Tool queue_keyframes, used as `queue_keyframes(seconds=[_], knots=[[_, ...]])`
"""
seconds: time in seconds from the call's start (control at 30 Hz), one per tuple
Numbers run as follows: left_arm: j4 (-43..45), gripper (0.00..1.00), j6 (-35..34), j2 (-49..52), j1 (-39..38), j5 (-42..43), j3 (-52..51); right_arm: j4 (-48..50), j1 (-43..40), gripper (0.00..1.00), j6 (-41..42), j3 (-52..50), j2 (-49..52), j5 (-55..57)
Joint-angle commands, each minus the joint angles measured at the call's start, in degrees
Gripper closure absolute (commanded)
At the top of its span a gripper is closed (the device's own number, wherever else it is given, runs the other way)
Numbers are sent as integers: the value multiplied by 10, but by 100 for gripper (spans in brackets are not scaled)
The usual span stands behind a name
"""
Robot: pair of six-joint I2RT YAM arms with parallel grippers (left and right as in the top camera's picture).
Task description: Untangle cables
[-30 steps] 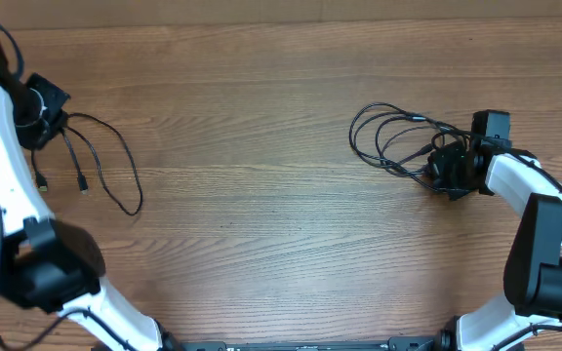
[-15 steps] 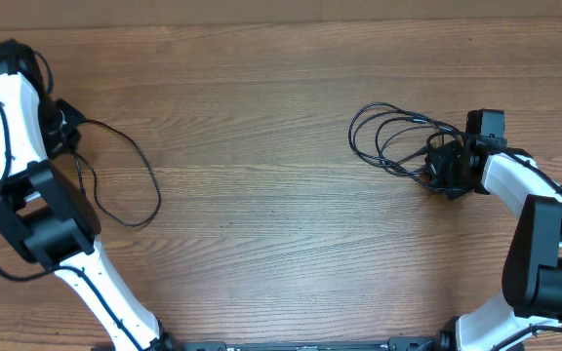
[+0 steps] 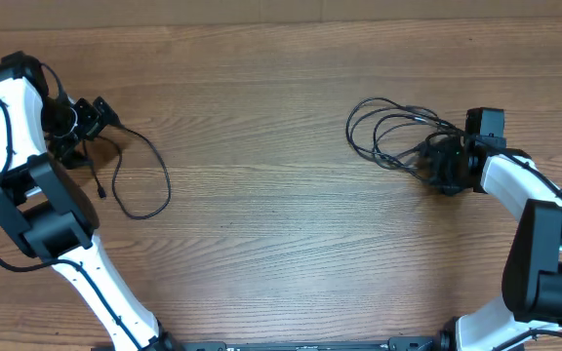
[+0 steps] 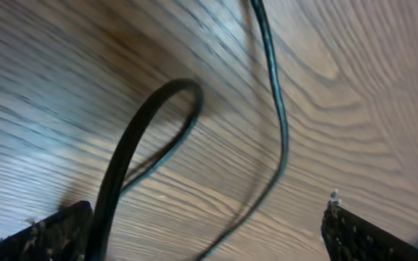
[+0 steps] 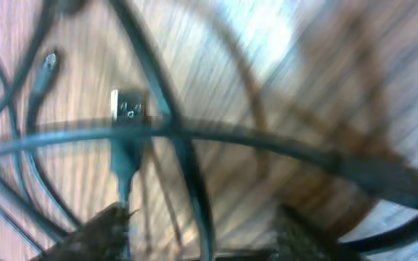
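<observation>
Across the brown wood-grain tabletop [image 3: 281, 224], the left gripper [image 3: 84, 115] is holding its jaws spread wide over one thin black looping cord [image 3: 152, 161], while well apart on the right, the right gripper [image 3: 437, 166] is sitting with jaws parted at a bunched tangle of thin black cables [image 3: 383, 132].

You have black cables [image 3: 398, 136] on a brown table [image 3: 281, 224] with streaky wood grain. The arms [image 3: 10, 112] are white with black joints. The plug [image 5: 128, 109] looks silver, though it is blurred.
</observation>
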Motion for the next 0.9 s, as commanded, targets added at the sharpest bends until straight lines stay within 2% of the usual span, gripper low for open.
queue_keyframes(seconds=[0.0,0.03,0.23,0.33,0.5,0.6,0.67,0.7,0.73,0.77,0.8,0.87], knots=[[-8,0,17,-2,13,53,8,-26,-2,5,-5,-40,44,49],[-8,0,17,-2,15,52,8,-26,-2,0,-5,-40,44,48],[-19,0,20,-3,17,34,27,-26,-2,0,-5,-40,44,47],[-53,0,19,-4,18,-17,81,-26,-2,0,-5,-40,44,47],[-117,0,-15,-4,6,-170,193,-26,-2,0,-5,-40,44,47],[-134,1,-19,-4,-12,-167,231,-25,-2,0,-3,-40,44,47],[-138,11,-10,-4,-30,-151,235,-20,-2,0,-3,-40,44,47],[-140,26,-1,-4,-41,-145,234,-16,-2,0,-3,-40,44,47],[-141,49,9,-3,-54,-139,230,-10,-2,0,-3,-40,44,47],[-141,65,13,-3,-65,-137,224,-7,-2,0,-3,-40,44,47],[-141,94,14,-3,-79,-137,216,-3,-2,0,-3,-40,44,47],[-141,96,22,-3,-107,-137,200,3,-2,0,-3,-40,44,47]])
